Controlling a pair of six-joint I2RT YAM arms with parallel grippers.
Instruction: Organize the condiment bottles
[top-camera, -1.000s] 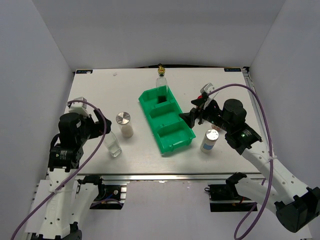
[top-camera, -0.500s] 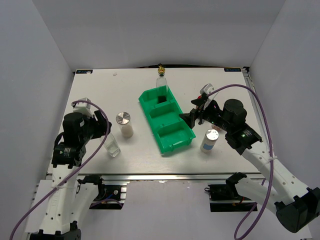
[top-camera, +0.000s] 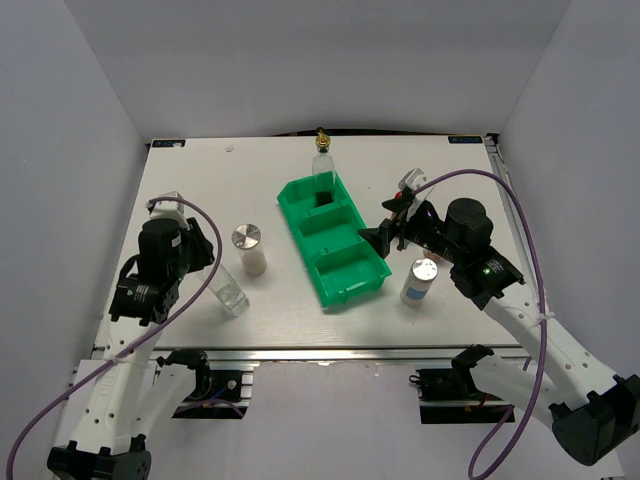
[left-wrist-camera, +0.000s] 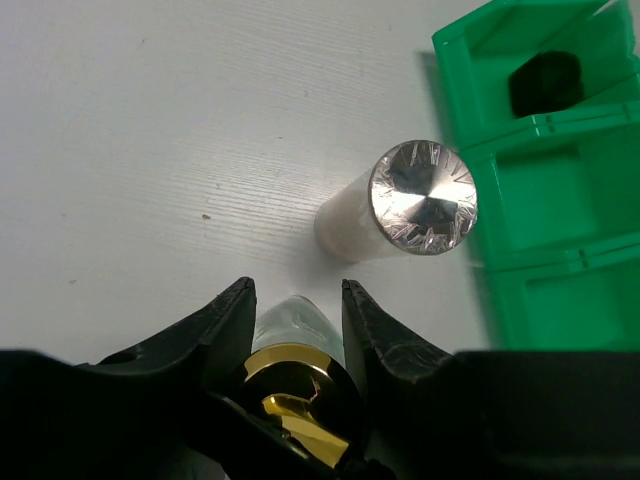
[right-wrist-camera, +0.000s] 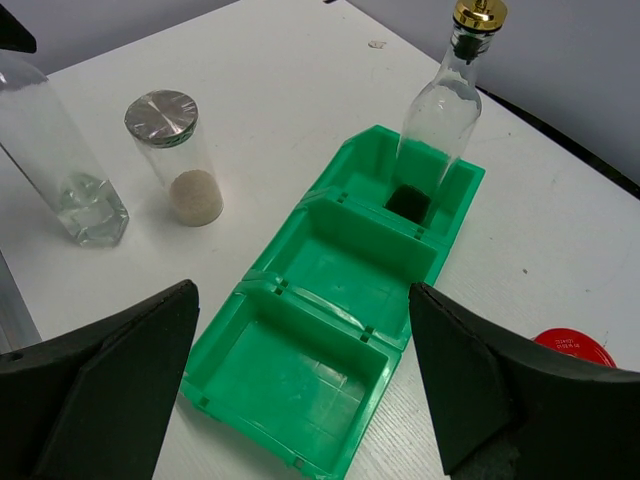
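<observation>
A clear glass bottle with a gold cap stands near the table's front left, and my left gripper is shut on its neck. From above, that bottle leans out from under the left gripper. A silver-lidded white shaker stands just right of it. A second gold-capped glass bottle stands in the far compartment of the green tray. My right gripper hangs open beside the tray's right edge, holding nothing. Another silver-lidded shaker stands right of the tray.
The right wrist view shows the held bottle, the shaker, the tray with its two nearer compartments bare, and a red lid at the lower right. White walls close in the table at the back and both sides.
My left gripper has closed from open onto the glass bottle's neck, and the left arm has shifted a little to the right. The right arm has not moved.
</observation>
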